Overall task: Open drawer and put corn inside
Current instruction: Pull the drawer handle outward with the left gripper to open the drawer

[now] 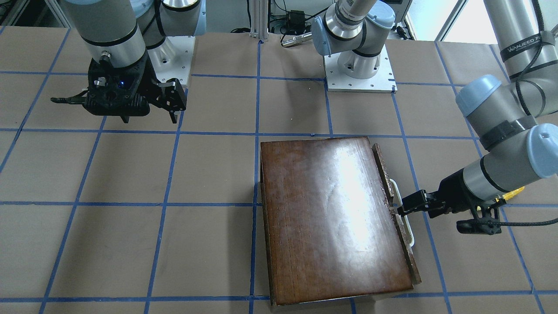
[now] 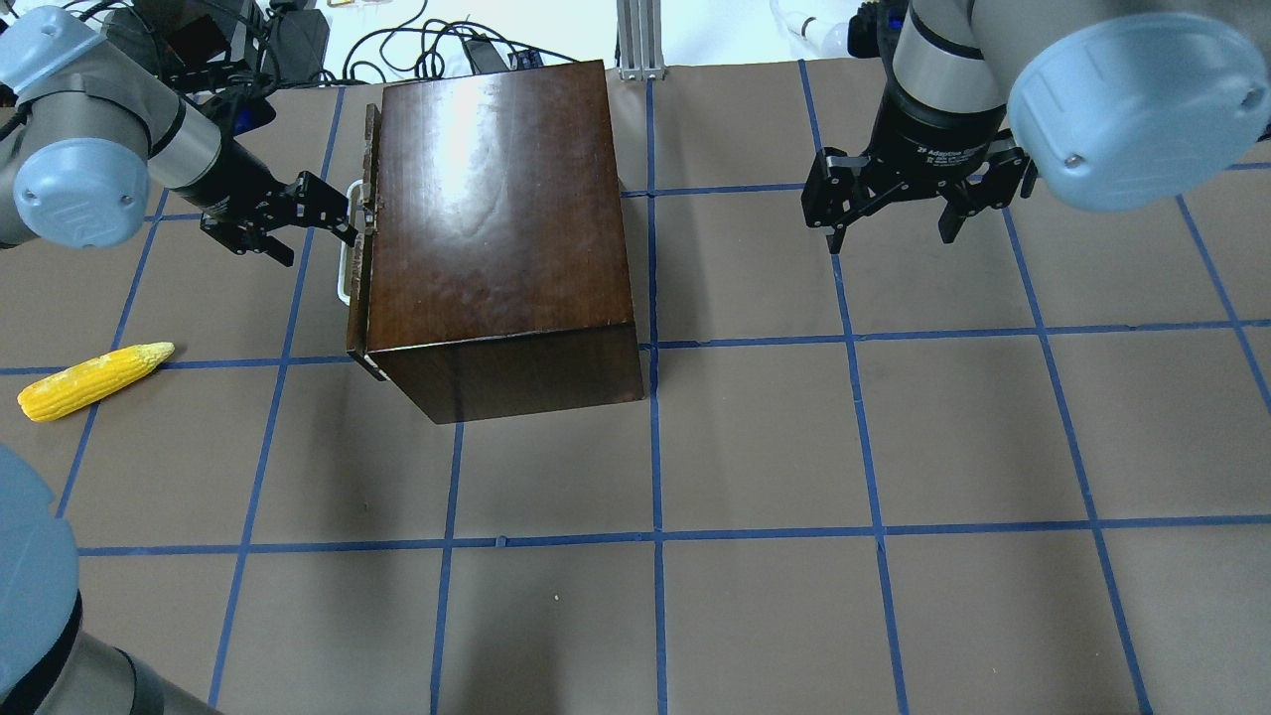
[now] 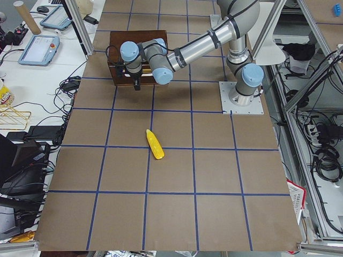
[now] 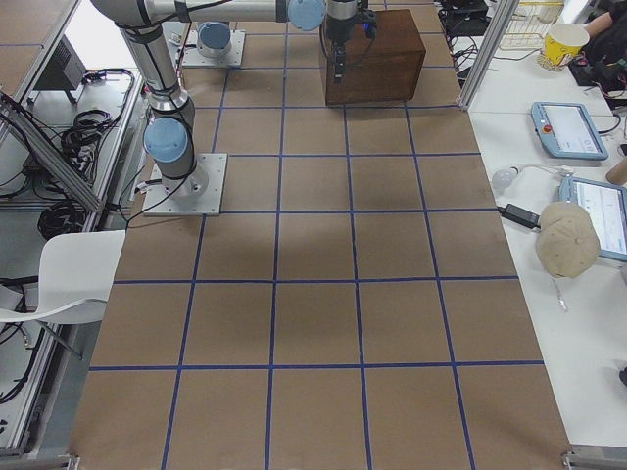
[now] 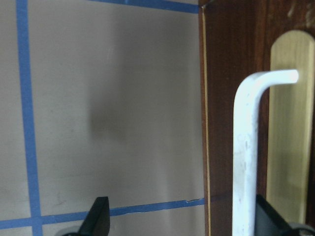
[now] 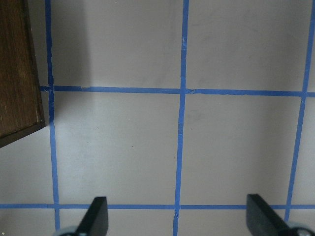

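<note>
Presently, the small yellow tapered corn cob (image 2: 94, 380) lies on the brown bench (image 2: 755, 447), well apart from the glossy dark-brown wooden box (image 2: 496, 199), its tip toward the box. Left fingers (image 5: 98, 220) are spread astride the white bar handle (image 5: 246, 157) of the worn dark-brown drawer front (image 1: 384, 174). Right fingers (image 6: 97, 217) are spread, holding nothing. The black arm strap (image 1: 521, 47) reads "WANJEED".

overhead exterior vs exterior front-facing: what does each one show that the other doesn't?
Overhead only: the corn in full, lying on the table apart from the box, plus the box's side wall nearest the robot. Front-facing only: both arms' base plates; the corn is not clearly visible there. Both: the box top, the drawer front with its white handle, the left gripper open at that handle, and the right gripper open above the table, away from the box.
</note>
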`<state>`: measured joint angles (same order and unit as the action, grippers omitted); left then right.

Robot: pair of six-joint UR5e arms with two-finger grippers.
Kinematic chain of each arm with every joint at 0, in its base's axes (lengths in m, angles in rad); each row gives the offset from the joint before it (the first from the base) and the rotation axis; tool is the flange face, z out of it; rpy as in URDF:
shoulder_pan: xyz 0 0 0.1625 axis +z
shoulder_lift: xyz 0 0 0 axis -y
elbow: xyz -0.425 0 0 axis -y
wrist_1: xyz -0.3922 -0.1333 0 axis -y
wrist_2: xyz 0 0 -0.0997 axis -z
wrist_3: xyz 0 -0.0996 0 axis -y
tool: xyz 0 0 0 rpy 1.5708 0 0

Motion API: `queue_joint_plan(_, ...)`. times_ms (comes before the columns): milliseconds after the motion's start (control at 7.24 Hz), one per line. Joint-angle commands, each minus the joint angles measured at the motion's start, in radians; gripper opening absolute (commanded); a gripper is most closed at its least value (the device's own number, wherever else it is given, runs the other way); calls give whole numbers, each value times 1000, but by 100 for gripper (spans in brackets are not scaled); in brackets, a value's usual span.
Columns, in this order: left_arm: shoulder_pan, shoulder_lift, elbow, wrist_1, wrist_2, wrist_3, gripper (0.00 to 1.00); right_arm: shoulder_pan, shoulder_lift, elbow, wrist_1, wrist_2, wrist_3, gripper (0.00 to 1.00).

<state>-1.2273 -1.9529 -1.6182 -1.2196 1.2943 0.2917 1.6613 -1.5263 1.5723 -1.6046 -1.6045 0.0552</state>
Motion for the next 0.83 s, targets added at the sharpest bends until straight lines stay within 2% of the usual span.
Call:
queue_joint_plan(0, 49, 2, 0, -1, -6, 23, 100, 0, 0, 0, 0, 0, 0, 100)
queue_joint_plan(691, 107, -1, -2, -6, -30, 63, 100, 0, 0, 0, 0, 0, 0, 100)
